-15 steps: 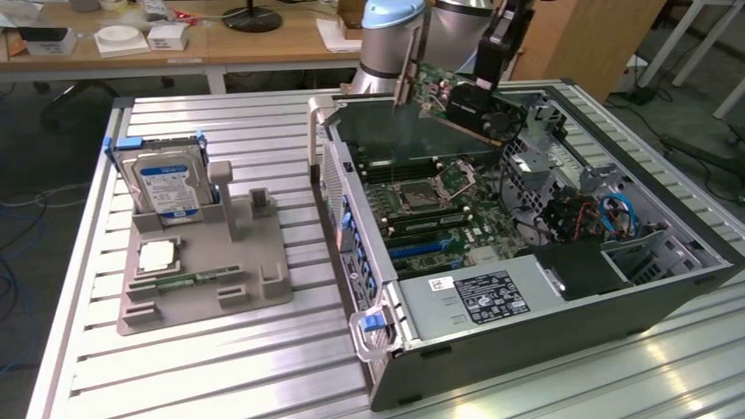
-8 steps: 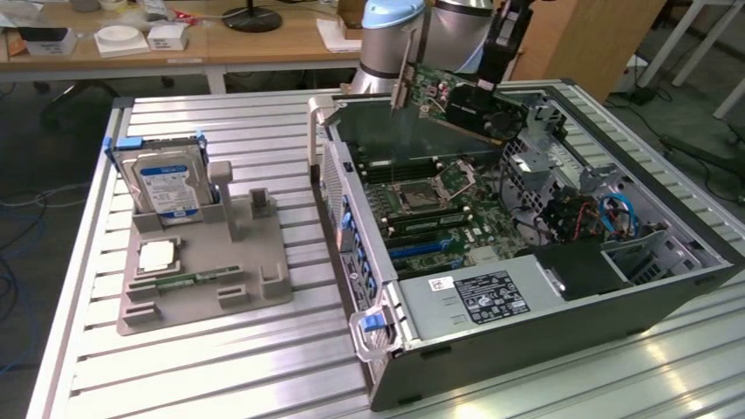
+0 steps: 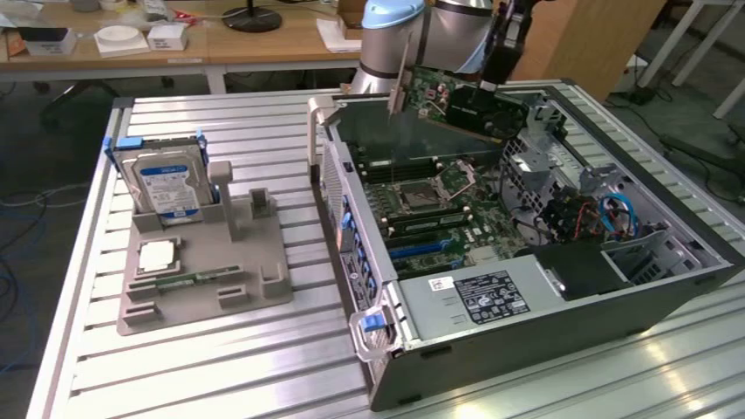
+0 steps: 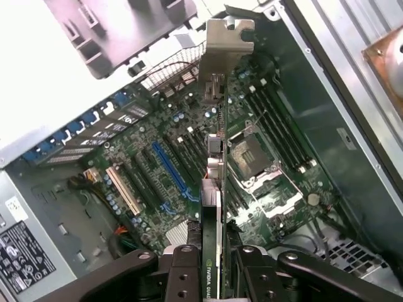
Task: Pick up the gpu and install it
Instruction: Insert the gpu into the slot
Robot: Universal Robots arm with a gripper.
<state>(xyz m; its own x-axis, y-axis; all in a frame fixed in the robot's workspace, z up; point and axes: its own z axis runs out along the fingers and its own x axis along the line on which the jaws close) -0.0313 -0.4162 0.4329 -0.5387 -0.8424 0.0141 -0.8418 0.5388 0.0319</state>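
Observation:
The gpu (image 3: 452,103), a dark circuit card with a grey metal end bracket (image 3: 399,80), hangs tilted in the air over the far end of the open computer case (image 3: 349,201). My gripper (image 3: 498,54) is shut on its upper edge. In the wrist view the gpu (image 4: 214,182) shows edge-on, with its bracket (image 4: 221,53) at the far end. It runs out from between my gripper's (image 4: 215,280) black fingers (image 4: 182,277). The motherboard (image 4: 182,145) lies below the card, with a blue slot (image 4: 169,167) and black slots beside it. The card is apart from the board.
On the exterior view's left a grey fixture tray (image 3: 250,271) holds the blue-labelled hard drive (image 3: 169,183), a CPU chip (image 3: 157,255) and a green memory stick (image 3: 192,281). In the case are a labelled power supply (image 3: 489,297), a drive cage (image 3: 547,140) and cables (image 3: 611,214).

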